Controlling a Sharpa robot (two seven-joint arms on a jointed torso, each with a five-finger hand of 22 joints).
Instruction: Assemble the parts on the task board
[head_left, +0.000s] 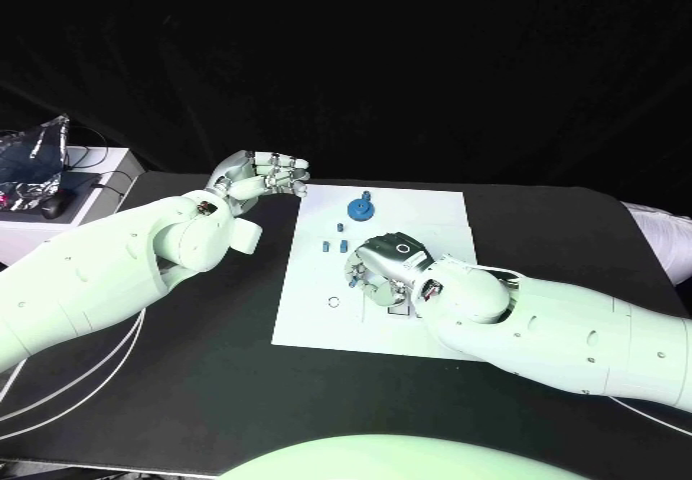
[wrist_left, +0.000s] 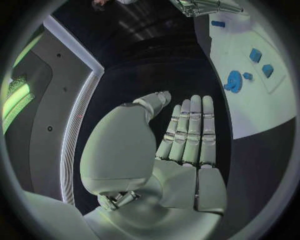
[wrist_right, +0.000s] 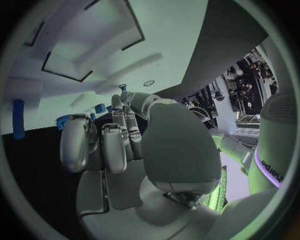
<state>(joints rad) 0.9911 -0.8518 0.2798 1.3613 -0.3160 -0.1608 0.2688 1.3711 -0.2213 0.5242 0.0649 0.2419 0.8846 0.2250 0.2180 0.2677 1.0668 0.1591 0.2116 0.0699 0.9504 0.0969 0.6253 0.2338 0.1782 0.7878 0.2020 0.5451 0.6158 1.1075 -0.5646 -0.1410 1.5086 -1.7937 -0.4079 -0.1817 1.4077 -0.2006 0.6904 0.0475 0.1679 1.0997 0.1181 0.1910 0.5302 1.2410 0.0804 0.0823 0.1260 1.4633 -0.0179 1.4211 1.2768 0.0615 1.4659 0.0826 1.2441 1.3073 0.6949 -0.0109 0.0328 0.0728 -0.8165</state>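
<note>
Head view | right hand (head_left: 387, 262) low over task board (head_left: 433, 215), grasp unclear | left hand (head_left: 260, 177) empty beside board | blue parts (head_left: 361, 209) loose, assembly mostly left

Readable text: "harpa" on the robot's arm

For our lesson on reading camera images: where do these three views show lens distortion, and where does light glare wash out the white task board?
Head view: straight edges stay straight, and the task board is bright but its outline stays clear. Left wrist view: fisheye bends the board's edge behind the left hand; the blue parts stay readable. Right wrist view: strong bending, the board pale above the right hand.
</note>
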